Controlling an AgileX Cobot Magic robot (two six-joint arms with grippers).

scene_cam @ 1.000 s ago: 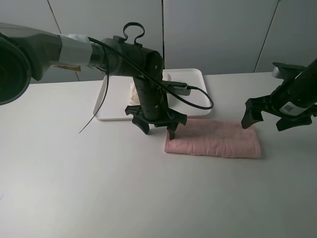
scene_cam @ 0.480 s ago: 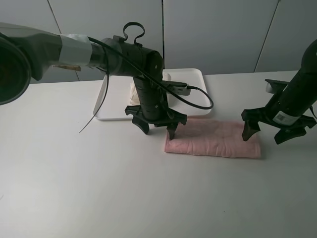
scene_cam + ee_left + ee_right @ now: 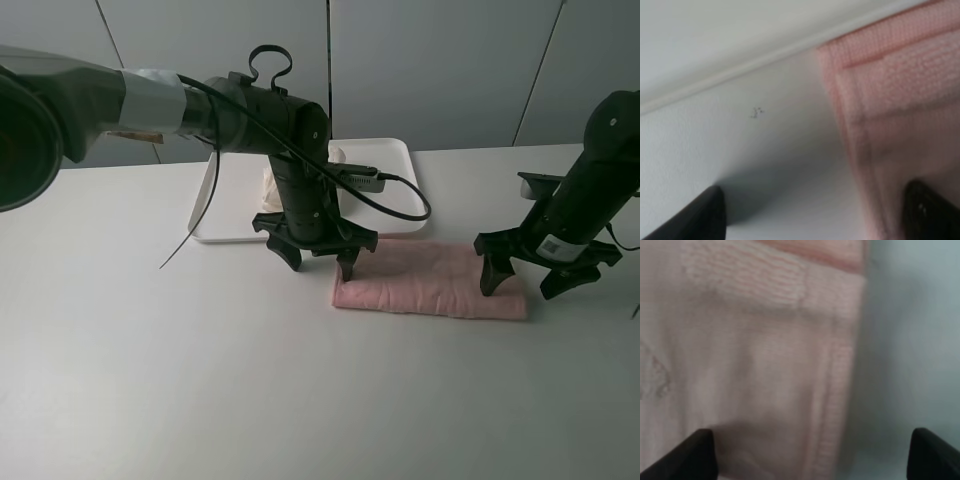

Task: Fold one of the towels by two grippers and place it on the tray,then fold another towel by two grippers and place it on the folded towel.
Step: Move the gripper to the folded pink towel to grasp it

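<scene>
From the high camera, the pale pink terry towel (image 3: 430, 282) lies on the white table (image 3: 200, 380) as a long folded strip. Its long axis runs side to side. The flat white plastic tray (image 3: 400, 150) sits just beyond the towel's left end. A little of the cream terry towel (image 3: 268, 186) shows on it behind the left arm. The black two-fingered left gripper (image 3: 318, 266) stands at the towel's left end, jaws spread wide and holding nothing. One finger is over that end, the other off it over bare table. The black right gripper (image 3: 520, 288) stands at the towel's right end, also spread wide and empty. Its inner finger is down at the cloth and its outer one is just past the edge.

The left wrist camera shows the pink towel (image 3: 890, 100) under one dark finger (image 3: 932, 210), with the other finger (image 3: 695, 217) over table. Whether the finger touches the cloth I cannot tell.

The right wrist camera shows the pink towel (image 3: 755, 355) filling most of the gap, its hemmed short edge running between the fingers (image 3: 690, 455).

Each arm has its own short end, so the coming pinch likely turns on each gripper straddling that edge across the strip's long axis.
</scene>
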